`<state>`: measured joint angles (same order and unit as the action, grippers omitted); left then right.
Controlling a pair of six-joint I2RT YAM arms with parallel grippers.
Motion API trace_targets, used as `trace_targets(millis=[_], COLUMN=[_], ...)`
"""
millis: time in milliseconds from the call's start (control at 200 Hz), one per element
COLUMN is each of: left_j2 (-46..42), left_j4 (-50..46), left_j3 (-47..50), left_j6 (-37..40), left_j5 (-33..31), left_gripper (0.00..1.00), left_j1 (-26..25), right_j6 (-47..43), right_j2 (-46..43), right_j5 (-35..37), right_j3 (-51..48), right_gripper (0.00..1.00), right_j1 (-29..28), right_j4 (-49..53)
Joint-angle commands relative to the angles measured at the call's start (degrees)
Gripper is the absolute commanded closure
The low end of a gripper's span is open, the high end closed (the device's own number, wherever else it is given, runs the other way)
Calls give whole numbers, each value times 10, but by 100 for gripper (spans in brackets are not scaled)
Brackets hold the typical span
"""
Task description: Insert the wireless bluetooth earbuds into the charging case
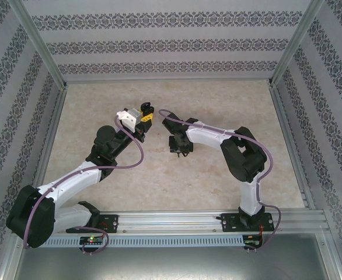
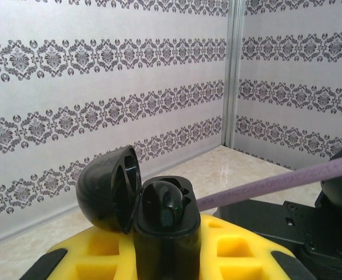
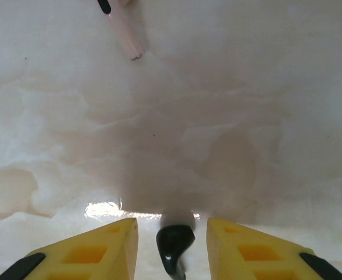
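Right wrist view has our right gripper (image 3: 172, 226) low over the table (image 3: 247, 116), jaws spread either side of a black earbud (image 3: 174, 245), not pinching yet; we judge the straddle readies a pick. Ahead and left lies a pink earbud (image 3: 127, 35). Our left gripper (image 2: 168, 248) is clamped on the case (image 2: 165, 219), lid (image 2: 107, 189) swung open leftward, raised so its mouth faces up for loading. Left wrist view gives us that mouth; top view merely a dark speck.
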<state>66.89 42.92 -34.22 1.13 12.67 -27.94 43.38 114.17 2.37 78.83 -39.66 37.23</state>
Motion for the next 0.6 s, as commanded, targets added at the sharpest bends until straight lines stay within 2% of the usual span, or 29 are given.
trace_targets(millis=[0, 595], left_j2=[-14, -24], left_j4=[37, 37], left_j3=[6, 14], left_j6=[-9, -13], left_j5=[-4, 2], left_gripper=[100, 100], left_j1=[9, 19], right_j6=[1, -11], right_j2=[22, 43], right_j5=[21, 48], right_j3=[23, 37], right_gripper=[65, 68], right_j1=[-10, -29], right_j4=[22, 52])
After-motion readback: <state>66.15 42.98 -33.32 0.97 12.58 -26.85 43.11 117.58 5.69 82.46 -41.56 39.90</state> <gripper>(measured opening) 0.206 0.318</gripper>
